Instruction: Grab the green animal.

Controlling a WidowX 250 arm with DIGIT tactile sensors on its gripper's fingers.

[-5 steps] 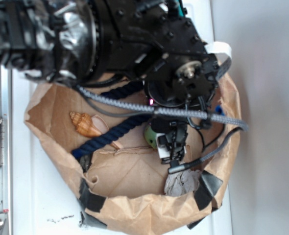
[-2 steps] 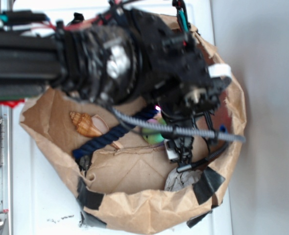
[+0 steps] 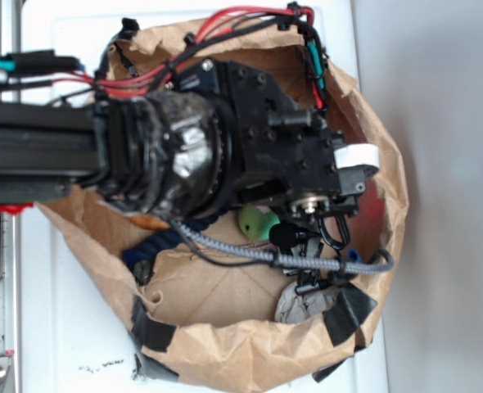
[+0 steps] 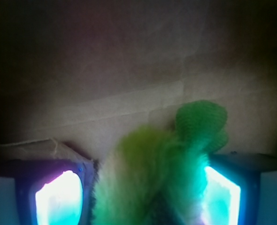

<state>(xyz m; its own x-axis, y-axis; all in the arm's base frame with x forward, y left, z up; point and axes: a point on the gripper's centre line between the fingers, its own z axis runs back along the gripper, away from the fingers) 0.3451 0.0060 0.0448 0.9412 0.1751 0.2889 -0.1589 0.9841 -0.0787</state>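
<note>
The green animal (image 4: 162, 168) lay inside the brown paper bag (image 3: 225, 352), between the jaws of the gripper (image 4: 145, 187). The right pad touched its fuzz, while the left stood just apart, so the jaws were not fully closed. Grasping seemed underway; next, squeeze shut and lift.

The fuzzy lime-green animal (image 4: 157, 178) sits between the tool's glowing pads, a knitted flap uppermost.

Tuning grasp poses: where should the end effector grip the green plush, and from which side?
Grip the green plush toy across its fuzzy middle, coming straight down from above. The wrist view shows that soft bulk already between the end effector pads, with only small flaps sticking out.
</note>
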